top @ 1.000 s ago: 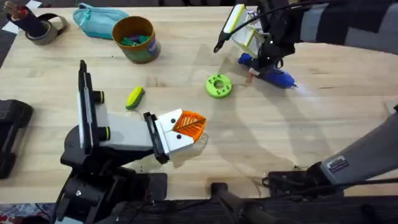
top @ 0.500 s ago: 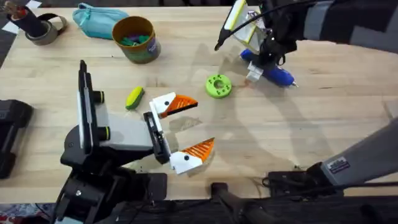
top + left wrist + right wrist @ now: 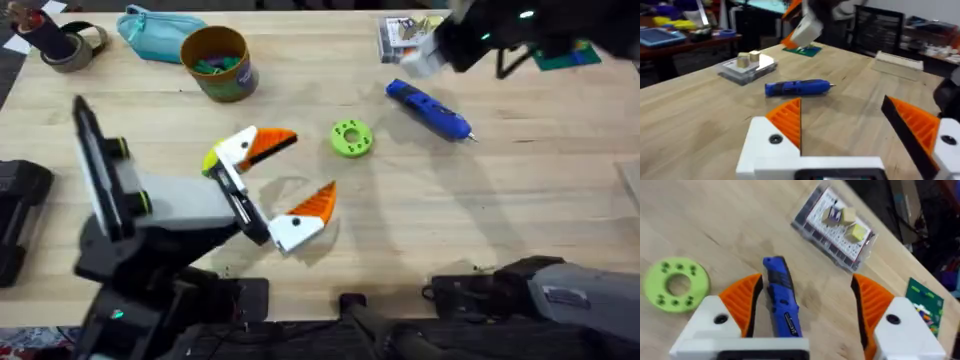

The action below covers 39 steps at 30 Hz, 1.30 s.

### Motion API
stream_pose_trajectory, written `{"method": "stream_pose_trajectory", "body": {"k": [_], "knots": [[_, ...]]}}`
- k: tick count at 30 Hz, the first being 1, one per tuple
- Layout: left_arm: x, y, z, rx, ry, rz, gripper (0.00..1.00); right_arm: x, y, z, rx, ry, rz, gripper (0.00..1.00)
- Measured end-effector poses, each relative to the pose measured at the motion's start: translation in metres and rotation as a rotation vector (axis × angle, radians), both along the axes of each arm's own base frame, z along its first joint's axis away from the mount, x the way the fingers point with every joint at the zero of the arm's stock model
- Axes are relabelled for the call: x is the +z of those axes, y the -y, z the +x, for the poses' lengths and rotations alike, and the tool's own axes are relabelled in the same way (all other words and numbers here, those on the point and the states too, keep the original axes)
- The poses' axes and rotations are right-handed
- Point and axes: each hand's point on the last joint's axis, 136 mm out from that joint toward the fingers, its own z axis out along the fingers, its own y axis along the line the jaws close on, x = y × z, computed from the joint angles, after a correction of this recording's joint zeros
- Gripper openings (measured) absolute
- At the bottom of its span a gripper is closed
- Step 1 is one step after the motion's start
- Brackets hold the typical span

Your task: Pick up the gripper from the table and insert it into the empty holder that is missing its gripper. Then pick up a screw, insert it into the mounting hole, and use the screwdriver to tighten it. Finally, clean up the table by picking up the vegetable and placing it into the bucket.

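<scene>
Left gripper: spread wide, empty, low over the table near the green ring disc. Vegetable: flat on the wood just beside the far finger, largely masked by it, well apart from the bucket. Probably a wide stance to straddle the cob.

Right gripper: spread wide, empty, raised above the screwdriver. Screwdriver: flat on the table, apart from both fingers, handle lined up between them, near the clear case. Consistent with a tool parked clear of the cleanup area.
</scene>
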Motion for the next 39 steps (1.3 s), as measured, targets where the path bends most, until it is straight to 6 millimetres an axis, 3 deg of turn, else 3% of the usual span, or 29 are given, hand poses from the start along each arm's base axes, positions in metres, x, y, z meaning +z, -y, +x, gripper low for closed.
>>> {"method": "stream_pose_trajectory", "body": {"k": [6,12,15,19,25,33,39], "knots": [[0.039,-0.015,0.017,0.138,-0.062,0.09,0.985,0.064,-0.001,-0.026,-0.125,0.125,0.272,0.996],[0.04,-0.037,0.03,0.261,-0.304,0.311,0.986,0.095,0.004,-0.05,-0.177,0.18,0.393,0.996],[0.039,-0.051,0.036,0.319,-0.399,0.424,0.985,0.096,0.008,-0.061,-0.194,0.164,0.401,0.996],[0.037,-0.073,0.04,0.416,-0.487,0.56,0.986,0.079,0.013,-0.077,-0.217,0.082,0.374,0.996],[0.027,-0.11,0.038,0.562,-0.585,0.682,0.986,0.062,0.015,-0.083,-0.235,0.01,0.349,0.996],[0.018,-0.161,0.051,0.77,-0.684,0.688,0.986,0.052,0.016,-0.086,-0.245,-0.035,0.332,0.996],[0.008,-0.174,0.067,0.786,-0.741,0.668,0.986,0.049,0.017,-0.088,-0.247,-0.047,0.327,0.996]]}}
